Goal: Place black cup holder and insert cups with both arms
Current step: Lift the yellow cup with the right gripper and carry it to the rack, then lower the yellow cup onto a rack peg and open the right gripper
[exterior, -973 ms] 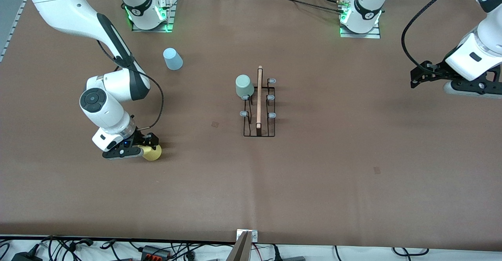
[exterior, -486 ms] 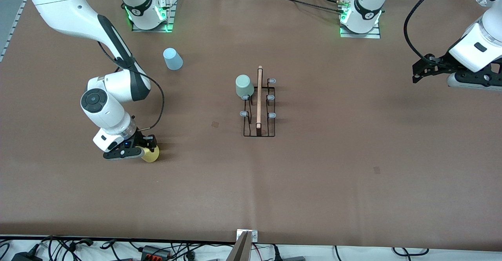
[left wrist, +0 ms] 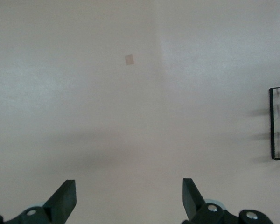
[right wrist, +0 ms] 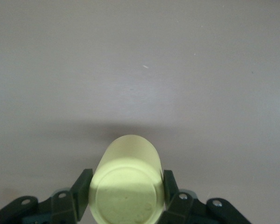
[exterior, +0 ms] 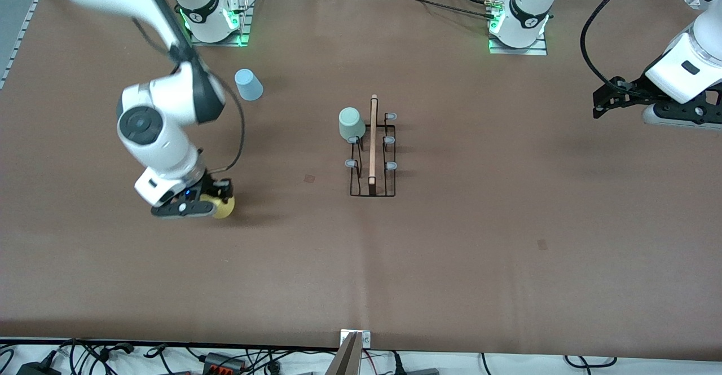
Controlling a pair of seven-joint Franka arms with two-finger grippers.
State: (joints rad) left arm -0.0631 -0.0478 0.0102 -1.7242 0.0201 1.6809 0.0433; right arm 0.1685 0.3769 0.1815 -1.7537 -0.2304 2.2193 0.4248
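While one rack stands, three cups: yellow, blue, green

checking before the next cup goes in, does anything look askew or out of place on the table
Nothing stands out. The black cup holder stands level with the mint cup on a peg, and the blue cup stands inverted. The right gripper holds the yellow cup.

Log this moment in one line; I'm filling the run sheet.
right gripper: shut on yellow cup | left gripper: open, waiting | mint cup: on holder | blue cup: on table
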